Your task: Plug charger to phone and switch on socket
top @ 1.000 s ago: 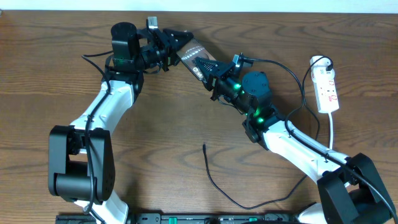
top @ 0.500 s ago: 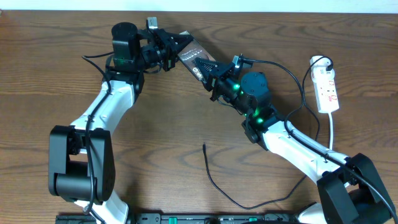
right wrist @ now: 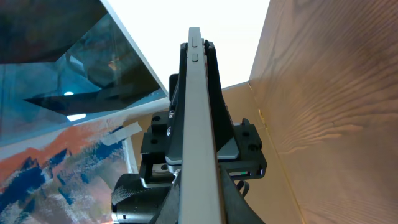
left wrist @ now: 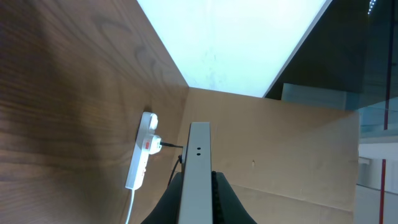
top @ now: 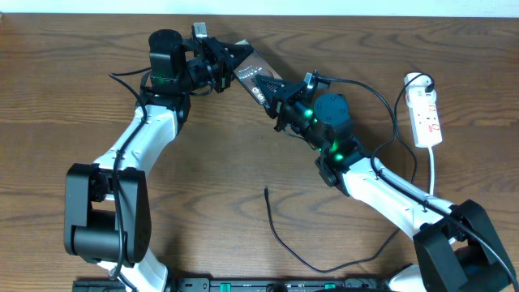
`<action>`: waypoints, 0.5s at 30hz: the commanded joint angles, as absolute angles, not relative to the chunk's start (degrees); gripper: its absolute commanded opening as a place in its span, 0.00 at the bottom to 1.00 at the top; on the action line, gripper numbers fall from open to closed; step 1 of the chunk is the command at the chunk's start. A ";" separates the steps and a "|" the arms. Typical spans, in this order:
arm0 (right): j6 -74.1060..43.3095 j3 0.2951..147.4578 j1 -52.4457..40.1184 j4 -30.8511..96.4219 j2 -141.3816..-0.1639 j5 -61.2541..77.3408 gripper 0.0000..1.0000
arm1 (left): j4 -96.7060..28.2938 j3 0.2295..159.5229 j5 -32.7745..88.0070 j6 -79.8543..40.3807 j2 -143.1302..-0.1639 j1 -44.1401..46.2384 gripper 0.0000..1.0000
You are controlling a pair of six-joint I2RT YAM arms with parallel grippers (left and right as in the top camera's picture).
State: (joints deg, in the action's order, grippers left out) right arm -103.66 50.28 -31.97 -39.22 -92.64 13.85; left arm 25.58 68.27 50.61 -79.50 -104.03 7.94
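The phone (top: 255, 72) is held off the table at the back centre, glossy brownish face up, between both grippers. My left gripper (top: 235, 59) is shut on its upper-left end. My right gripper (top: 272, 91) is shut on its lower-right end. Seen edge-on, the phone (left wrist: 199, 171) rises as a grey strip between the left fingers, and the phone (right wrist: 198, 124) does the same between the right fingers. The charger (top: 280, 235) lies loose on the wood at the front centre, its plug tip (top: 267, 191) pointing away. The white socket (top: 426, 116) lies at the right edge; the socket (left wrist: 142, 155) also shows in the left wrist view.
A white cord (top: 432, 170) runs from the power strip toward the right arm's base. A thick black robot cable (top: 381, 105) arcs between the right wrist and the strip. The back table edge (top: 324, 16) runs just behind the left gripper.
The left gripper's jaws have closed onto the phone's upper-left end. The right gripper and the phone have barely moved.
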 commanded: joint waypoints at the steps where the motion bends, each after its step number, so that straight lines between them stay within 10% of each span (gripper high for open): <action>1: -103.26 51.53 -33.43 -40.05 -92.16 14.90 0.02 | 25.85 68.69 48.77 -76.97 -102.76 8.71 0.08; 9: -103.24 51.53 -33.45 -39.92 -92.16 14.87 0.10 | 25.87 68.69 48.82 -76.97 -102.76 8.71 0.08; 15: -103.24 51.53 -33.36 -39.64 -92.16 14.37 0.94 | 25.87 68.69 48.86 -76.97 -102.76 8.71 0.08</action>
